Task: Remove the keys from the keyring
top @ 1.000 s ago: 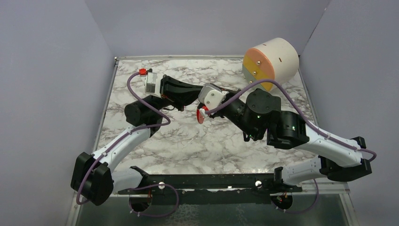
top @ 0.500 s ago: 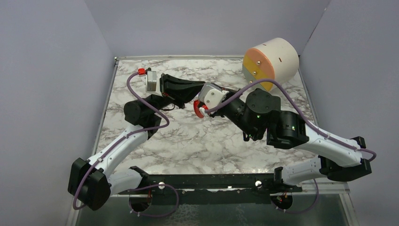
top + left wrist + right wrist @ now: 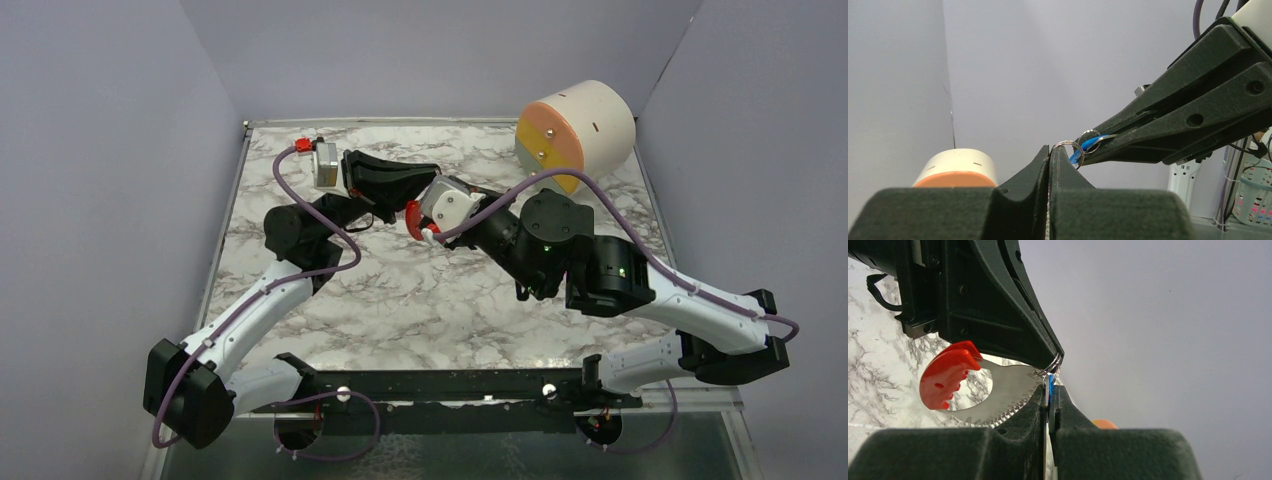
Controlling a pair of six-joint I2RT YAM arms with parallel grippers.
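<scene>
My left gripper (image 3: 428, 180) and right gripper (image 3: 428, 200) meet tip to tip above the far middle of the table. The left gripper (image 3: 1049, 148) is shut, with a silvery split ring (image 3: 1070, 152) sticking out of its tips. From those tips (image 3: 1057, 356) hang the red keyring (image 3: 945, 372) and a flat silvery toothed metal piece (image 3: 1008, 390). The right gripper (image 3: 1049, 390) is shut on the tiny blue-headed key (image 3: 1050, 382), which also shows in the left wrist view (image 3: 1087, 144) with a second small ring. The red keyring (image 3: 412, 213) hangs between the arms. No other keys can be told apart.
The round cream drawer unit (image 3: 577, 132) with orange and yellow fronts lies at the far right corner and shows in the left wrist view (image 3: 955, 167). Grey walls enclose the marbled table (image 3: 400, 300). A purple cable (image 3: 285, 190) loops by the left arm.
The left gripper has moved a little toward the far side, while the right gripper has stayed in place. The red keyring is still held up. Both stay shut.
</scene>
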